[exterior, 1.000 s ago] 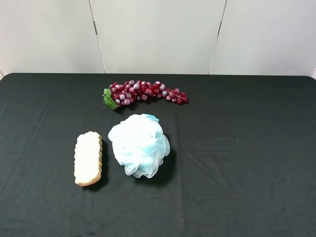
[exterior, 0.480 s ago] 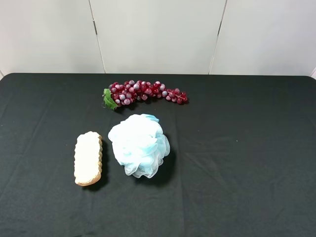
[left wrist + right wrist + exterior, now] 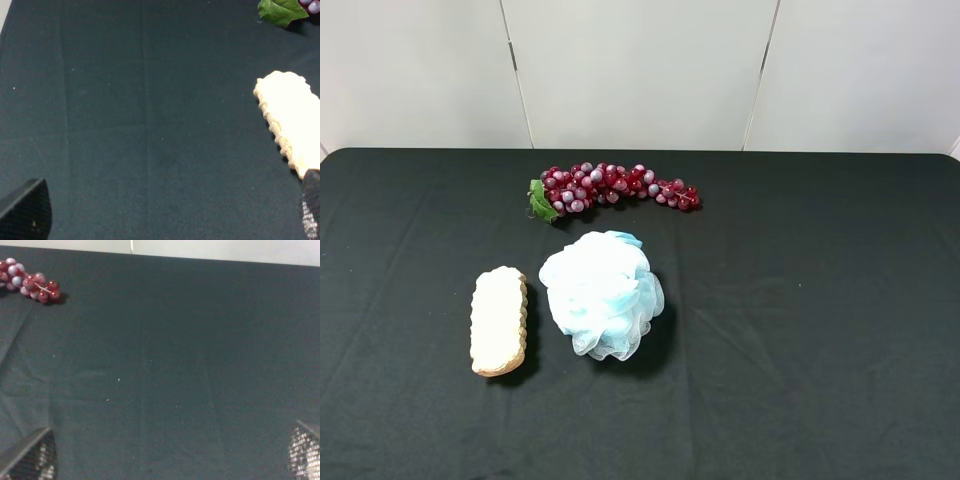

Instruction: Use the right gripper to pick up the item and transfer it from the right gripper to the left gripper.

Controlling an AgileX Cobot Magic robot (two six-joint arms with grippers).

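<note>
Item — toy bread loaf [image 3: 499,321]: laid flat on the black tablecloth [image 3: 800,330] in the left half of the exterior high view, pale cream underside turned up, ridged golden-tan edge seen along its side; nothing is gripping it. Mesh bath pouf [image 3: 602,293], white and pale blue: set just beside the loaf, toward the table's middle, apart from it. Grape bunch [image 3: 612,186], dark red with a green leaf: placed behind the pouf, nearer the back wall. Left gripper [image 3: 165,210]: jaws spread wide and empty, held above bare cloth, one fingertip [image 3: 311,205] seen close by the loaf's end. Right gripper [image 3: 170,455]: jaws likewise parted wide, nothing held, bare cloth beneath — the grapes well apart.
</note>
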